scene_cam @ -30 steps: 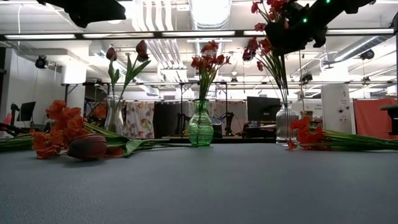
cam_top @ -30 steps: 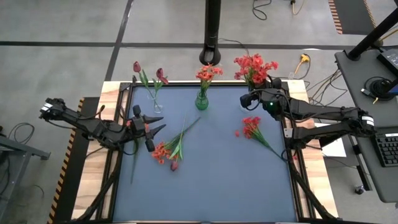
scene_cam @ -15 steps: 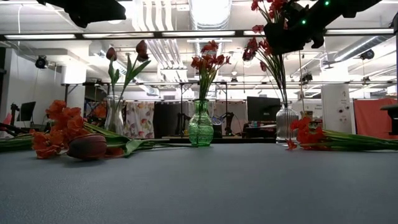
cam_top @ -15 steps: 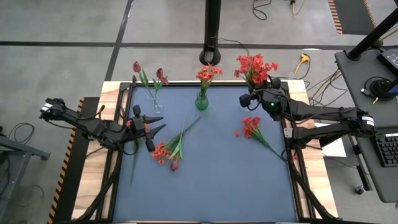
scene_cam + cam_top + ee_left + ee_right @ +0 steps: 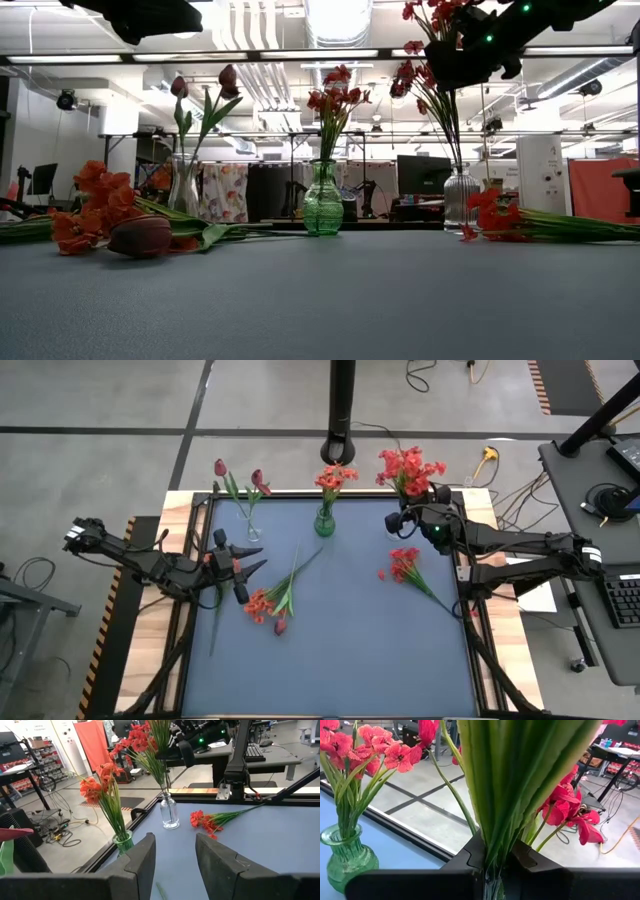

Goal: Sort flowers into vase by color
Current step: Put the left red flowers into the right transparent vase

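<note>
My right gripper [image 5: 403, 518] hovers over the table's far right corner, shut on a bunch of red flowers [image 5: 410, 464]. The bunch's stems [image 5: 446, 125] run down into a clear vase [image 5: 460, 196]. My left gripper [image 5: 247, 556] is open, raised over the left side, touching nothing. A green vase [image 5: 324, 522] holds orange-red blooms. A clear vase [image 5: 250, 526] at far left holds maroon tulips. An orange-red bunch with a maroon bud [image 5: 272, 600] lies on the mat. A red bunch [image 5: 405, 565] lies at right. My right gripper pinches the red bunch's green stems [image 5: 496, 840] between its two fingers, well below the blooms and above the vase's mouth. The fingers lie across the stems. The bunch stands tilted, blooms leaning toward the far edge, its lower stems [image 5: 165, 785] inside the clear vase [image 5: 170, 813].
A dark blue mat [image 5: 340, 650] covers the table, with bare room across its near half. A black pole [image 5: 342, 410] stands behind the far edge. Wooden borders and frame rails [image 5: 190, 630] run along both sides. Desks and cables lie beyond the table at right.
</note>
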### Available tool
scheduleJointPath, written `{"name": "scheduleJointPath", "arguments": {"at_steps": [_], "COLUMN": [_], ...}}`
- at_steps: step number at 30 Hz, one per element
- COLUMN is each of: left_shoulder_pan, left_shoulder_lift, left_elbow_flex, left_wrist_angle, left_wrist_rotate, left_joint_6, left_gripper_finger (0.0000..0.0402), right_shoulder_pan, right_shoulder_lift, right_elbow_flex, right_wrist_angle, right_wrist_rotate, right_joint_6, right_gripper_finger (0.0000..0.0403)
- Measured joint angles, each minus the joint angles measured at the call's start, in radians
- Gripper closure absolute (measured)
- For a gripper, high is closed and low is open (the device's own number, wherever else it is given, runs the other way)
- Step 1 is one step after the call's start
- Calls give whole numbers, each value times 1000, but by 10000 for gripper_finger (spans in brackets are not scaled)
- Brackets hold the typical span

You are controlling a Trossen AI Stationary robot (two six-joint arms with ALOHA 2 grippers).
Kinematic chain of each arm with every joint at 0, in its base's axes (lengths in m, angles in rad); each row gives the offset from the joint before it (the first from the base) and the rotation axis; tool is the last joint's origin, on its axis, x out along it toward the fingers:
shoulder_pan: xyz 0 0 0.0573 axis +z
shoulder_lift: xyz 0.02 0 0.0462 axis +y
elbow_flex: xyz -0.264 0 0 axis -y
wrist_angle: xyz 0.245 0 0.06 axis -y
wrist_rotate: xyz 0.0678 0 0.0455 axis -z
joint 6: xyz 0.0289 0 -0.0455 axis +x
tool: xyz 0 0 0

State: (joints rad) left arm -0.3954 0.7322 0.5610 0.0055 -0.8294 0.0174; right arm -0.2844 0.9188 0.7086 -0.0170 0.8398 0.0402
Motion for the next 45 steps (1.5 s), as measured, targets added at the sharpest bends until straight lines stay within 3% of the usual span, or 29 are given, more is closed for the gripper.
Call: {"name": "scheduleJointPath", "arguments": {"at_steps": [13, 21, 45], "left_shoulder_pan": [0, 0, 0], "left_shoulder_lift": [0, 0, 0], "left_elbow_flex": [0, 0, 0], "left_wrist_angle": [0, 0, 0], "left_wrist_rotate": [0, 0, 0], "left_joint_6": [5, 5, 5], "left_gripper_finger": [278, 278, 278], "right_shoulder_pan": [0, 0, 0], "right_shoulder_lift": [0, 0, 0], "right_elbow_flex": [-14, -62, -94], "right_wrist_angle": [9, 137, 138], "right_wrist_rotate": [0, -1, -1], "right_joint_6": [-37, -83, -104], "right_gripper_finger": [375, 375, 374]}}
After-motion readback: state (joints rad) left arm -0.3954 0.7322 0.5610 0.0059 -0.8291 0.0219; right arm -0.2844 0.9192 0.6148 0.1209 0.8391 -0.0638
